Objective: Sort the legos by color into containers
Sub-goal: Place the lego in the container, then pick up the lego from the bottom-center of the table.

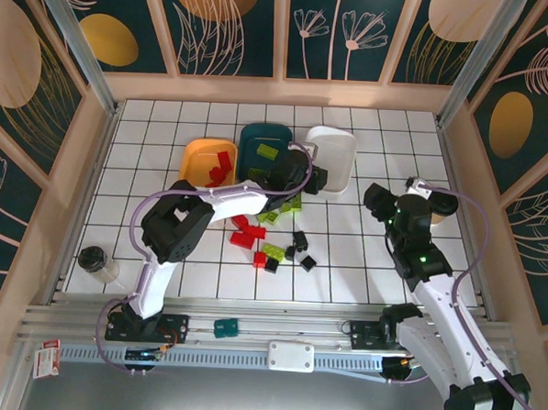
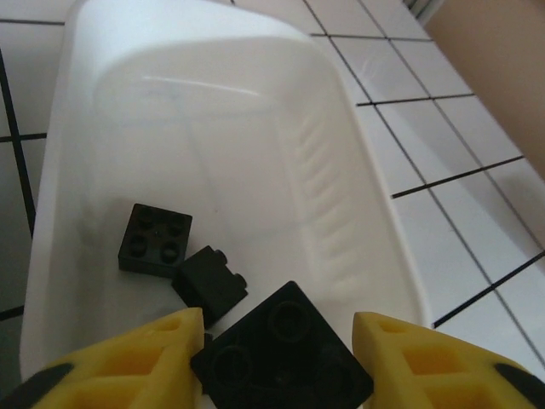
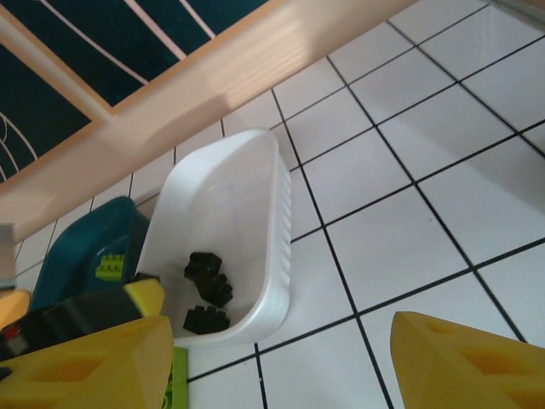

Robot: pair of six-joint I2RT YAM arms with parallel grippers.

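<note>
My left gripper [image 1: 314, 180] hangs low over the near end of the white tray [image 1: 340, 146], open. A black lego [image 2: 285, 345] lies between its fingers [image 2: 162, 349], with a gap on the right side. Three more black legos [image 2: 155, 240] rest on the tray floor [image 2: 255, 128]. The right wrist view shows all three black legos [image 3: 209, 291] in the white tray [image 3: 223, 192]. My right gripper [image 1: 381, 200] hovers open and empty over bare tiles to the right of that tray [image 3: 281, 341]. The orange-yellow tray [image 1: 199, 155] holds red legos [image 1: 222, 170]. The dark teal tray [image 1: 259, 135] holds a lime green one [image 1: 268, 152].
Loose red [image 1: 245, 237], lime green [image 1: 273, 252] and black legos [image 1: 300, 241] lie in a pile on the tiles in front of the trays. A brown cup with a black lid [image 1: 441, 204] stands beside my right arm. A small jar [image 1: 94, 262] sits at the left, a teal block [image 1: 225, 327] on the front rail.
</note>
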